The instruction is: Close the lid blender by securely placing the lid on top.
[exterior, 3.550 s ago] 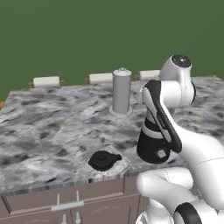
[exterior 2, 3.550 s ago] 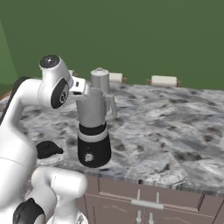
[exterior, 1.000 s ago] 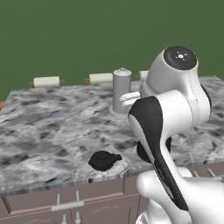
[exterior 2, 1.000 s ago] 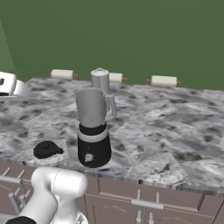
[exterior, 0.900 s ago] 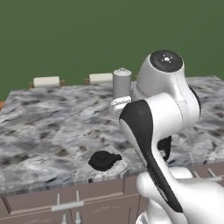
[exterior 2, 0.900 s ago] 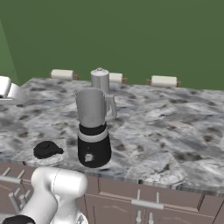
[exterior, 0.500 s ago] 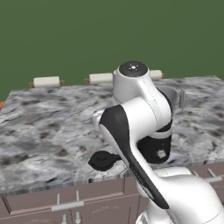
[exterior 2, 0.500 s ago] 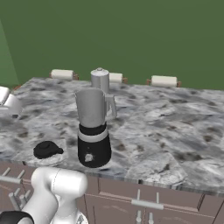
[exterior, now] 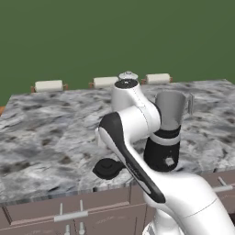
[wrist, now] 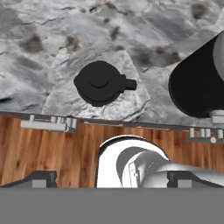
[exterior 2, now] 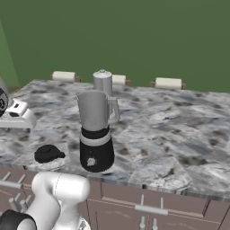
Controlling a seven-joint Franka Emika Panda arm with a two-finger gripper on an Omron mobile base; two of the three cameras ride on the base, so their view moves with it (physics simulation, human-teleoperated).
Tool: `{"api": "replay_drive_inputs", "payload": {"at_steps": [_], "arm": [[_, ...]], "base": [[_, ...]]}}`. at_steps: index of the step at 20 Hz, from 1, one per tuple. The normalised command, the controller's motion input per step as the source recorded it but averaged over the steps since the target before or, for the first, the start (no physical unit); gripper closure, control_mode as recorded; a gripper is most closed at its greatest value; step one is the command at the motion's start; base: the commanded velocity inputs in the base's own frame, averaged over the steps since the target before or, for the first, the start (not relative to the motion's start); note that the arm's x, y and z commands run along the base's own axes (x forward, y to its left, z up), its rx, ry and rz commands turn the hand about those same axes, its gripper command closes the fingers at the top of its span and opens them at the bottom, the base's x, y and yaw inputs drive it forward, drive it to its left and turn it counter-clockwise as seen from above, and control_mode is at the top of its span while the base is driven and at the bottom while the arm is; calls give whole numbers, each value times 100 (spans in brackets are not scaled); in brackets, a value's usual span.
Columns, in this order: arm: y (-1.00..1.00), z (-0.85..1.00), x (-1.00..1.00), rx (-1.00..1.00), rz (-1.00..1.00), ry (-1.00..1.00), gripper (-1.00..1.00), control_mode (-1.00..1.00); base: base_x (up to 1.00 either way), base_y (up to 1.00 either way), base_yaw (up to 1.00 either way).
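Hovering above the near tabletop (exterior 2: 179, 134) edge, the claw (wrist: 111, 177) looks wide open and empty, presumably lining up on the lid (wrist: 101, 82) lying just left of the uncovered blender (exterior 2: 95, 130).

We see the lid (wrist: 101, 83) lying flat on the counter (exterior 2: 179, 130) near its front edge — a black round disc, knob up, with a small side tab. Just beside it, apart, stands the blender (exterior 2: 95, 130) — upright, black base, white band, grey jar with its handle, its top open.
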Motion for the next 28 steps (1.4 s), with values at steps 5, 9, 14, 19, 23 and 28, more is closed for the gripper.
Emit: {"api": "replay_drive_inputs", "payload": {"at_steps": [5,9,14,19,23,28], "arm": [[0,-60,14,-2,0,13,-100,-100],[0,-50,13,-1,0,13,-100,-100],[1,-42,14,-4,0,6,-100,-100],[8,-37,26,-6,-1,4,-100,-100],[3,-41,35,-4,0,5,-100,-100],[8,-29,37,-1,0,5,-100,-100]], "base": [[0,0,0],[0,0,0],[0,0,0],[0,0,0],[0,0,0],[0,0,0]]}}
